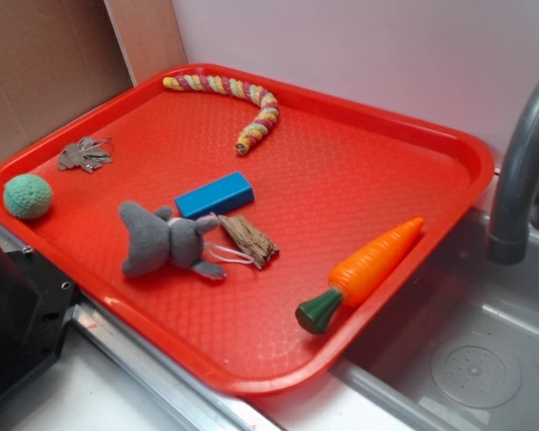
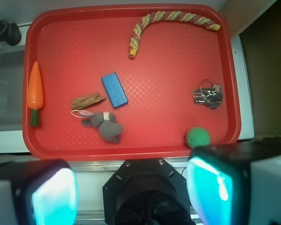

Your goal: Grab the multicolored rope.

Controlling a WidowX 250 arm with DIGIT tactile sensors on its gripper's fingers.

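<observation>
Your gripper (image 2: 131,192) hangs wide open, holding nothing; the multicolored rope (image 2: 165,21) lies curved along the tray's (image 2: 131,152) far rim, well apart.

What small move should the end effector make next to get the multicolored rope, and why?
Probably move forward over the tray toward its far edge. The end effector looks open and sits outside the near rim, while the multicolored rope lies curved along the far rim, untouched. The grey plush mouse and blue block lie between them, so it should likely stay high while crossing.
</observation>
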